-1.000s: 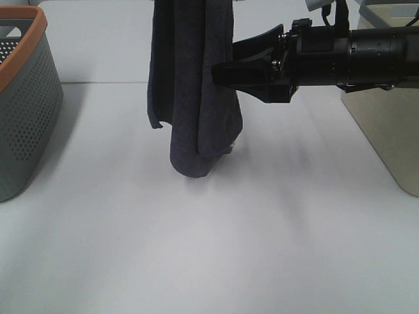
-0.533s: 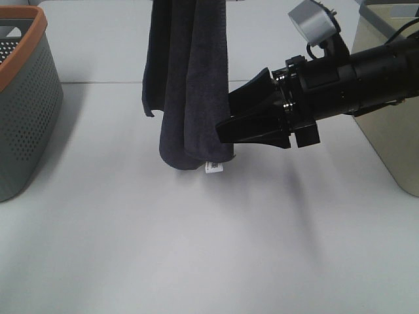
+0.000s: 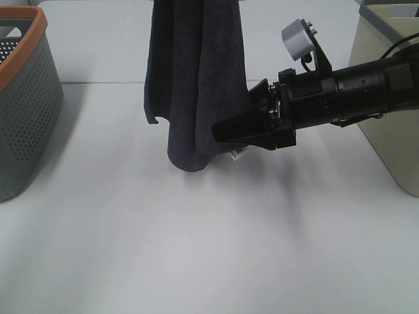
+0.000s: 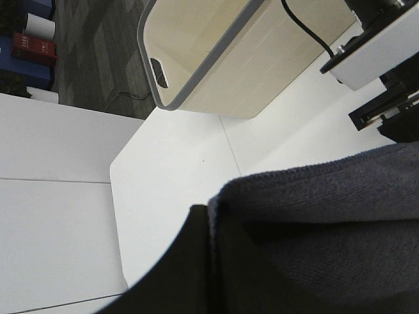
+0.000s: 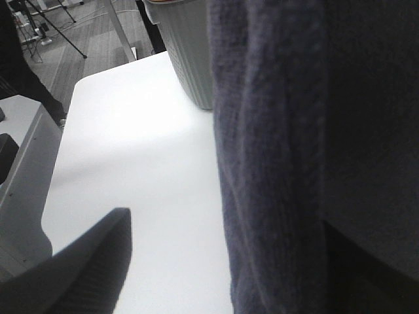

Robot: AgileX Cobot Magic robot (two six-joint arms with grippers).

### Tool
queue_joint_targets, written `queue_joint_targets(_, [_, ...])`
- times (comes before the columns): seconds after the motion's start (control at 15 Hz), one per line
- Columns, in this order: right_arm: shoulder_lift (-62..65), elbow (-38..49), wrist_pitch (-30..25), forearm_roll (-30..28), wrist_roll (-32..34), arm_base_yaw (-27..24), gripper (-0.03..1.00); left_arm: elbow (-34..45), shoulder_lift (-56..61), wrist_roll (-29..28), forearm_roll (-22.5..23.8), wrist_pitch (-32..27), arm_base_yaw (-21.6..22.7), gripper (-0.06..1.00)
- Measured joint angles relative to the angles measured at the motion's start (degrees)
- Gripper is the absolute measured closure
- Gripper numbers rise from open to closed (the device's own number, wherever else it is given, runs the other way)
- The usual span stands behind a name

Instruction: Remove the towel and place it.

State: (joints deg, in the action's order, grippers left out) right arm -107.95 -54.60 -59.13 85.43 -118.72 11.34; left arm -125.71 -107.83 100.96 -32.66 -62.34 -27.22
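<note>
The dark towel [image 3: 196, 78] hangs in folds from above the top edge of the exterior view, its lower end just over the white table [image 3: 196, 248]. A small white tag [image 3: 237, 154] shows at its lower right corner. My left gripper [image 4: 206, 252] is out of the exterior view; its wrist view shows a dark finger [image 4: 183, 268] pressed against the towel [image 4: 314, 222]. My right gripper [image 3: 232, 114] reaches in from the right, open, with its jaws astride the towel's lower right edge. In the right wrist view the towel [image 5: 308, 150] fills the right side and both fingers show.
A grey perforated basket with an orange rim [image 3: 26, 104] stands at the left edge and also shows in the right wrist view [image 5: 186, 52]. A beige basket [image 3: 393, 118] stands at the right behind my right arm, and also shows in the left wrist view [image 4: 222, 59].
My right gripper has come down from level with the towel's middle to its lower edge and moved in on it. The towel has swayed a little.
</note>
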Motion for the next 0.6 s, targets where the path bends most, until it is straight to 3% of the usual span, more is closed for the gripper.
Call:
queue_joint_targets(0.33, [-2.06,0.0,-0.11,0.06,0.23,0.0,0.29,0.0,0.0,0.0,-0.11,0.0,0.0,0.94])
queue_joint_targets(0.6, [-2.06,0.0,-0.17,1.38,6.07,0.0,0.29,0.0,0.0,-0.17,-0.11,0.0,0.0,0.94])
